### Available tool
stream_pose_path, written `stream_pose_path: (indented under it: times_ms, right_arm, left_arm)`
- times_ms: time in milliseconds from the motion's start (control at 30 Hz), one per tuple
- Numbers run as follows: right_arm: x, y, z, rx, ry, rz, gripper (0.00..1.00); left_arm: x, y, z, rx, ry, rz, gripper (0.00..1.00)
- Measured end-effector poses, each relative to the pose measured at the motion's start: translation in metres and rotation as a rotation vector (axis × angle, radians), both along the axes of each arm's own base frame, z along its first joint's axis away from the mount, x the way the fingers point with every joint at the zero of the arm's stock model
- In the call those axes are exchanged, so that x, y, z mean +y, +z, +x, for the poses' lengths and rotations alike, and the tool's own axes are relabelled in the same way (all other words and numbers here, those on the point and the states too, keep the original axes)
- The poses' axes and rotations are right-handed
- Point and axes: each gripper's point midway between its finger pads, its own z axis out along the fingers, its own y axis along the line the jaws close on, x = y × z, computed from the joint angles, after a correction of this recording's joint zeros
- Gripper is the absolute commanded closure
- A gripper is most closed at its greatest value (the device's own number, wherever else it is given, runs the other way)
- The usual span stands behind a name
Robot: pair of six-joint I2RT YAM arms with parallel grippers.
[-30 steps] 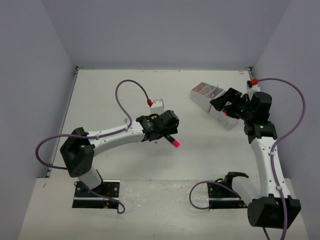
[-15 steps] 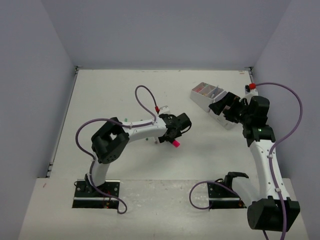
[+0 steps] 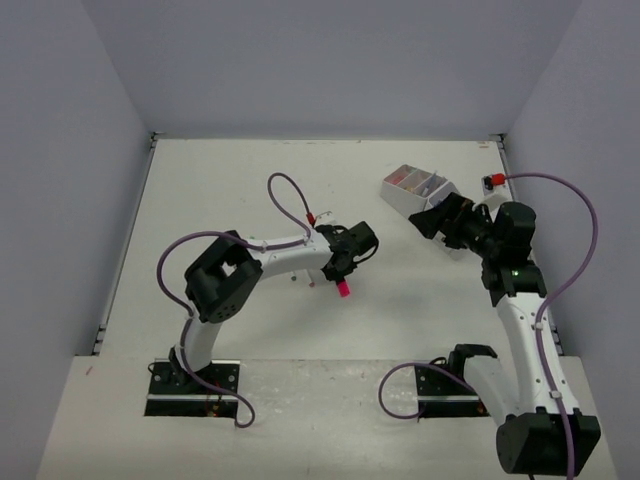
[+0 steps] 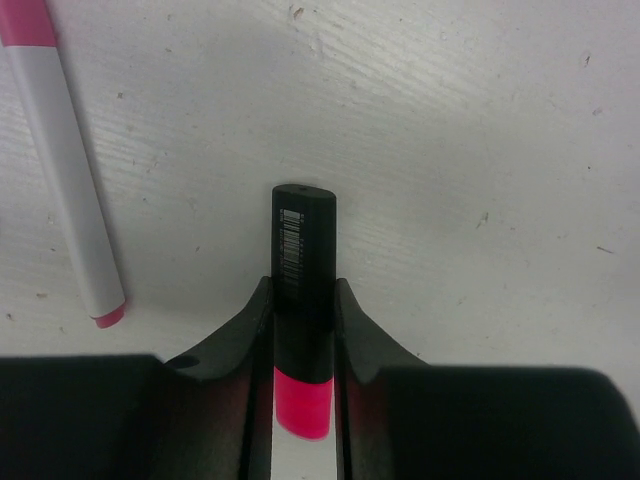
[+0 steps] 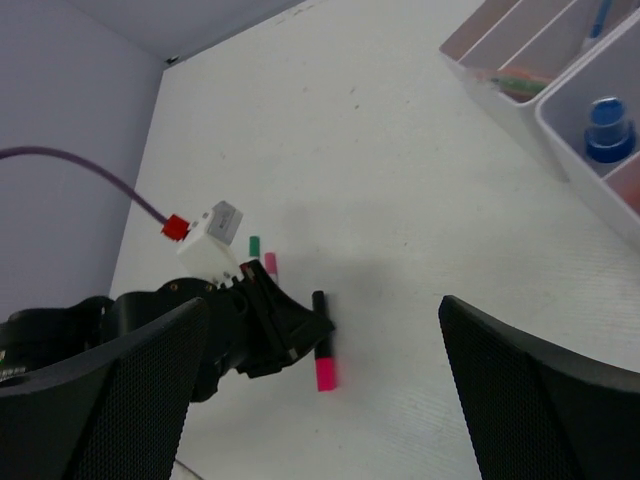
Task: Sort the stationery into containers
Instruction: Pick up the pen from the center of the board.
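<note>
Left jaws pinch the marker (image 4: 303,240) low over mid-surface.
Its black end sticks out past the jaws, and a white-and-pink pen (image 4: 62,160) lies just beside it. Right jaws are spread and empty, near the organizer (image 3: 400,200) toward the far right corner, which holds a blue-capped bottle (image 5: 608,128).
</note>
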Motion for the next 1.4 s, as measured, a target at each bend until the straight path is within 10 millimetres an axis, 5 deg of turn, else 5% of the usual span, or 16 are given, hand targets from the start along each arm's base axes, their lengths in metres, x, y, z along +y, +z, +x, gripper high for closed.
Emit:
stream_pose_path:
  times_ms: [167,333,467,600,833,1100,1333,1400]
  right_arm:
    - [0.056,-0.022,-0.025,0.015,0.232,0.032,0.01]
    - [0.094,-0.063,-0.056,0.084,0.372,-0.009,0.01]
    - [0.121,-0.076,-0.074,0.087,0.45,-0.074,0.02]
    - [0.126,-0.086,-0.071,0.087,0.42,-0.134,0.02]
    - [0.138,-0.107,-0.075,0.091,0.426,-0.256,0.06]
    - [0.143,-0.116,-0.067,0.088,0.407,-0.333,0.4]
    - [0.151,-0.117,-0.066,0.085,0.425,-0.347,0.48]
    - [0.153,-0.116,-0.065,0.079,0.429,-0.343,0.62]
  left_arm:
    - [0.005,0.012,-0.003,-0.018,-0.006,-0.032,1.0]
    - [0.008,0.044,-0.005,-0.062,-0.011,-0.096,1.0]
    - [0.004,0.082,-0.007,-0.12,-0.022,-0.184,1.0]
    - [-0.009,0.112,-0.009,-0.174,-0.042,-0.269,1.0]
    - [-0.012,0.109,-0.016,-0.167,-0.061,-0.279,1.0]
    - [-0.013,0.129,-0.021,-0.197,-0.091,-0.313,1.0]
    - [-0.017,0.143,-0.023,-0.22,-0.103,-0.35,1.0]
    - [-0.018,0.142,-0.024,-0.219,-0.107,-0.35,1.0]
